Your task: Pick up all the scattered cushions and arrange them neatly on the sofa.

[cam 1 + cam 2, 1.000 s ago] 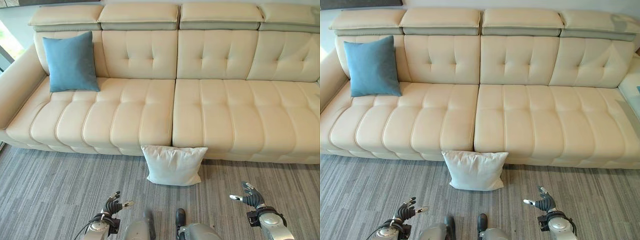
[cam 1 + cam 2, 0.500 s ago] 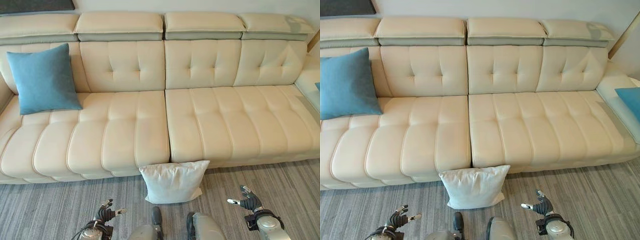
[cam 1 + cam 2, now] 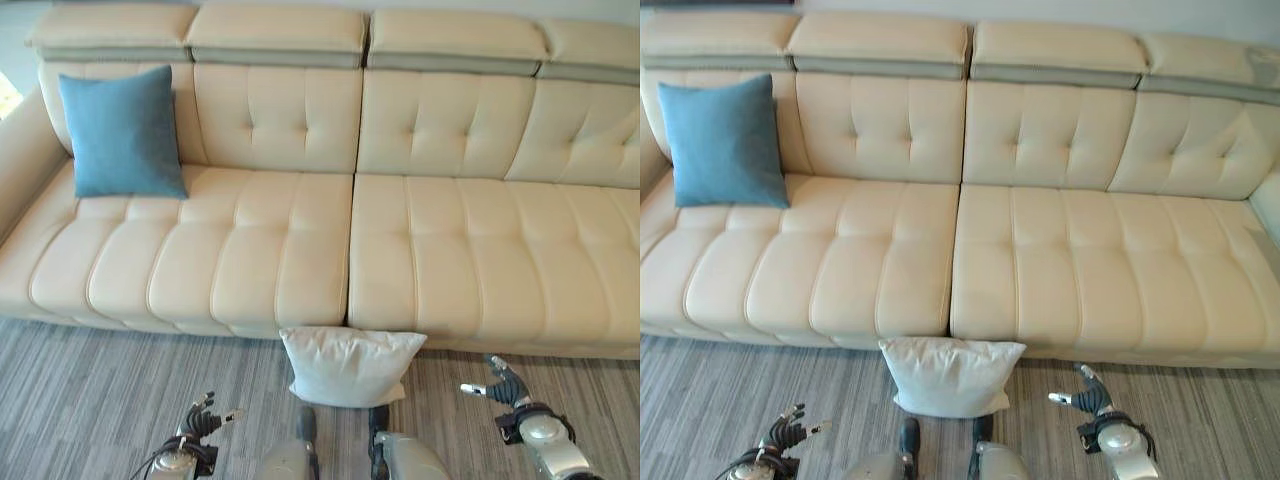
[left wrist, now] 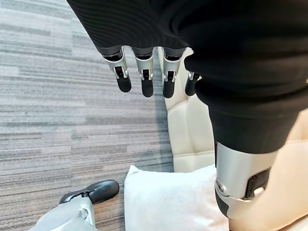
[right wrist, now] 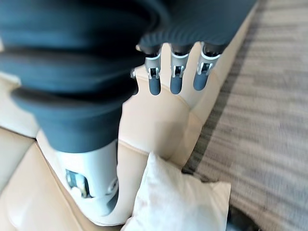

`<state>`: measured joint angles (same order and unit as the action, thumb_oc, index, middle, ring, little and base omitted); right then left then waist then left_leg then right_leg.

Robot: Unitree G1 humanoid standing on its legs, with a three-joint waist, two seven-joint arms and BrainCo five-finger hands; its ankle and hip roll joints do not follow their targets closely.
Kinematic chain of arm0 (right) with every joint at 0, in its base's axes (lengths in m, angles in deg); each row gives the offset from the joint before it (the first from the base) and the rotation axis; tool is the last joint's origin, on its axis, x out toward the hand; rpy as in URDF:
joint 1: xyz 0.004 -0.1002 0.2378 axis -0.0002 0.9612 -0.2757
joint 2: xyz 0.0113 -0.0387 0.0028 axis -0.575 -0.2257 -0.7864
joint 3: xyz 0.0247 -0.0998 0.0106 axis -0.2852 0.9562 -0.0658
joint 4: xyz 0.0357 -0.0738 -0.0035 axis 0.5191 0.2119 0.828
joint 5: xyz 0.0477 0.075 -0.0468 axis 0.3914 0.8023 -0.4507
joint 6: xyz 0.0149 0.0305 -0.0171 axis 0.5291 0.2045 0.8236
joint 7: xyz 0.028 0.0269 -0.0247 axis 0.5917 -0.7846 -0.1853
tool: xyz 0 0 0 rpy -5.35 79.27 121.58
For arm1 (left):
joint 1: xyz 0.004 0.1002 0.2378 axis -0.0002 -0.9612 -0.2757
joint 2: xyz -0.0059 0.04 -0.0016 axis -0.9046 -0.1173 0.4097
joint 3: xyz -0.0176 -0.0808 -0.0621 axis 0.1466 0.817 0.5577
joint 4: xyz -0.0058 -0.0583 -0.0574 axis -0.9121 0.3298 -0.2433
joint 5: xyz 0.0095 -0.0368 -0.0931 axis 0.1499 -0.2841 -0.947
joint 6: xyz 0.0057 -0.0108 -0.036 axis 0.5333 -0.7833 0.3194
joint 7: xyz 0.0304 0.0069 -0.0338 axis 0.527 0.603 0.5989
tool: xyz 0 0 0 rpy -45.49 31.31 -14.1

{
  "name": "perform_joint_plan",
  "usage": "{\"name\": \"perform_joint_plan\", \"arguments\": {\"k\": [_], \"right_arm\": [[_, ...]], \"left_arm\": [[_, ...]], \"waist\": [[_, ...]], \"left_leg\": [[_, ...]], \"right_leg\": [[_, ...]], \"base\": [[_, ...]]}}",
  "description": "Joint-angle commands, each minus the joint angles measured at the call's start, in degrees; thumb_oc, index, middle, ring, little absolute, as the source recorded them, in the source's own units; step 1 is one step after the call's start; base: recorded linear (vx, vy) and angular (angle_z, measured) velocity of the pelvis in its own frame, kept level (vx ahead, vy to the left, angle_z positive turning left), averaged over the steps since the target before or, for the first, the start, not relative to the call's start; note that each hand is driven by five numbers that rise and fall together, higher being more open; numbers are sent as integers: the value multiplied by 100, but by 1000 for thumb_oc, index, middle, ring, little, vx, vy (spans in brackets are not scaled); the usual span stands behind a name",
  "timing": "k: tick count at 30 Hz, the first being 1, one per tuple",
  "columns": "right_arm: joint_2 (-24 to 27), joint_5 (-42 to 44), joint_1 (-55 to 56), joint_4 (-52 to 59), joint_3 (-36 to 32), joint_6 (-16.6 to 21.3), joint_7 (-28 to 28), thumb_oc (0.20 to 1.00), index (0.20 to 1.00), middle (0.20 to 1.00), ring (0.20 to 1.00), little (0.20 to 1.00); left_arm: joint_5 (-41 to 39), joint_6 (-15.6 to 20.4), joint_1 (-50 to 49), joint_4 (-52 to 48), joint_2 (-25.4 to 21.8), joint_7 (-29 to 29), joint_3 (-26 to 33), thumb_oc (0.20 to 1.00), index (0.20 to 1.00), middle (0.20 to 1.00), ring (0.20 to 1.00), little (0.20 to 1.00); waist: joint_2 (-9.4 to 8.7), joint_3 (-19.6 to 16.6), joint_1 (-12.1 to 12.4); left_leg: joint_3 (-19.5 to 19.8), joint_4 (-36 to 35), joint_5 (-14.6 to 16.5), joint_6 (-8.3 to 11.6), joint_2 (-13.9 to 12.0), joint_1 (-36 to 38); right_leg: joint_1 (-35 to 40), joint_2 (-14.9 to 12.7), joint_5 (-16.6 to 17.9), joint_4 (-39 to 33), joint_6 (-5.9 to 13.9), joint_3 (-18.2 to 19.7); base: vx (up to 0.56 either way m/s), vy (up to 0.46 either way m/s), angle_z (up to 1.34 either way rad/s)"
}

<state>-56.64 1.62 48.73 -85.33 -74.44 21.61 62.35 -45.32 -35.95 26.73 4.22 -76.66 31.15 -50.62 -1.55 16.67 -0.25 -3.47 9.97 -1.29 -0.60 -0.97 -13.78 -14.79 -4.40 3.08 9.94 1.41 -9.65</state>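
A white cushion [image 3: 349, 365] stands on the carpet, leaning against the front of the cream sofa [image 3: 300, 240] near its middle seam; it also appears past each hand in the wrist views [image 4: 168, 199] [image 5: 178, 199]. A blue cushion [image 3: 122, 132] rests upright against the sofa's backrest at the left end. My left hand [image 3: 198, 422] hangs low to the left of the white cushion, its fingers [image 4: 144, 79] relaxed and empty. My right hand [image 3: 497, 381] hangs low to the right of the cushion, its fingers [image 5: 175, 77] straight, holding nothing.
Grey striped carpet [image 3: 80, 390] covers the floor in front of the sofa. The sofa's left armrest [image 3: 25, 160] rises at the left edge.
The camera has swung back to the left and tilted down, so the whole scene shifted. The white cushion now sits lower in view. Both hands stay low and open.
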Motion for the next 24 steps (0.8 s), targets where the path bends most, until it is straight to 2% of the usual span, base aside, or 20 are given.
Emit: {"name": "perform_joint_plan", "arguments": {"k": [1, 2, 3, 4, 8, 11, 12, 14, 16, 19, 24], "right_arm": [[238, 170, -558, -147, 270, 156, 349, 1000, 1000, 1000, 1000, 1000], [323, 415, -949, -418, 323, 172, 497, 1000, 1000, 1000, 1000, 1000], [323, 415, -953, -421, 324, 174, 497, 1000, 1000, 1000, 1000, 1000], [368, 624, -1216, -617, 318, 200, 624, 1000, 1000, 1000, 1000, 1000], [277, 1386, -2115, -1164, 290, 270, 923, 1000, 1000, 1000, 1000, 1000], [191, 1807, -2752, -1392, 368, 325, 1133, 1000, 1000, 1000, 1000, 1000], [130, 2050, -3180, -1505, 469, 364, 1204, 1000, 1000, 1000, 1000, 1000], [89, 2141, -3355, -1517, 515, 370, 1241, 1000, 1000, 1000, 1000, 1000], [-85, 2454, -4043, -1662, 733, 400, 1346, 1000, 1000, 1000, 1000, 1000], [-301, 2634, -4540, -1770, 949, 399, 1405, 1000, 1000, 1000, 1000, 1000], [-991, 2755, -5508, -1876, 1607, 411, 1463, 1000, 1000, 1000, 1000, 1000]], "left_arm": [[-585, 336, 533, -273, -437, 376, -33, 1000, 1000, 1000, 1000, 1000], [-845, 432, 906, -240, -517, 538, -118, 1000, 1000, 1000, 1000, 1000], [-845, 433, 909, -238, -517, 538, -117, 1000, 1000, 1000, 1000, 1000], [-1022, 494, 1152, -209, -540, 633, -183, 1000, 1000, 1000, 1000, 1000], [-1586, 622, 1912, -104, -519, 859, -267, 1000, 1000, 1000, 1000, 1000], [-1804, 667, 2434, -44, -565, 980, -409, 1000, 1000, 1000, 1000, 1000], [-1880, 665, 2814, 46, -606, 1030, -547, 1000, 1000, 1000, 1000, 1000], [-1869, 659, 2971, 65, -626, 1044, -616, 1000, 1000, 1000, 1000, 1000], [-1765, 565, 3639, 250, -676, 1076, -999, 1000, 1000, 1000, 1000, 1000], [-1656, 457, 4222, 497, -693, 1077, -1302, 1000, 1000, 1000, 1000, 1000], [-1397, 331, 5627, 912, -527, 1115, -2041, 1000, 1000, 1000, 1000, 1000]], "waist": [[-80, 297, 94], [-79, 429, 88], [-78, 420, 86], [-46, 536, 91], [-3, 731, 15], [35, 724, -43], [52, 669, -74], [61, 638, -85], [130, 557, -112], [175, 543, -139], [275, 530, -146]], "left_leg": [[-40, 854, 755, 181, 94, -575], [-43, 1199, 773, 199, 79, -1098], [-42, 1209, 776, 199, 78, -1115], [-12, 1449, 961, 242, 24, -1345], [-69, 2319, 1050, 267, -154, -2699], [-28, 2977, 1142, 247, -234, -3837], [22, 3336, 1204, 227, -254, -4518], [29, 3464, 1230, 212, -266, -4804], [43, 3864, 1314, 171, -226, -5564], [48, 4080, 1352, 149, -186, -5960], [80, 4240, 1331, 118, -99, -6485]], "right_leg": [[-618, -351, -565, 759, 322, 35], [-1118, -365, -626, 1061, 265, 6], [-1134, -365, -629, 1068, 264, 6], [-1394, -345, -816, 1311, 279, 23], [-2699, -386, -965, 2082, 181, 64], [-3805, -368, -1100, 2773, 119, 172], [-4465, -366, -1177, 3165, 95, 264], [-4734, -365, -1215, 3290, 76, 294], [-5467, -319, -1310, 3669, 14, 394], [-5866, -306, -1347, 3891, -16, 459], [-6405, -322, -1371, 4133, -42, 538]], "base": [[-270, -137, 28], [-187, -96, 21], [-114, -115, 30], [-72, -81, 24], [-153, -42, 15], [-104, -27, 3], [-45, -20, -3], [-19, -20, -7], [12, -3, -7], [0, 0, 0], [1, 0, -1]]}}
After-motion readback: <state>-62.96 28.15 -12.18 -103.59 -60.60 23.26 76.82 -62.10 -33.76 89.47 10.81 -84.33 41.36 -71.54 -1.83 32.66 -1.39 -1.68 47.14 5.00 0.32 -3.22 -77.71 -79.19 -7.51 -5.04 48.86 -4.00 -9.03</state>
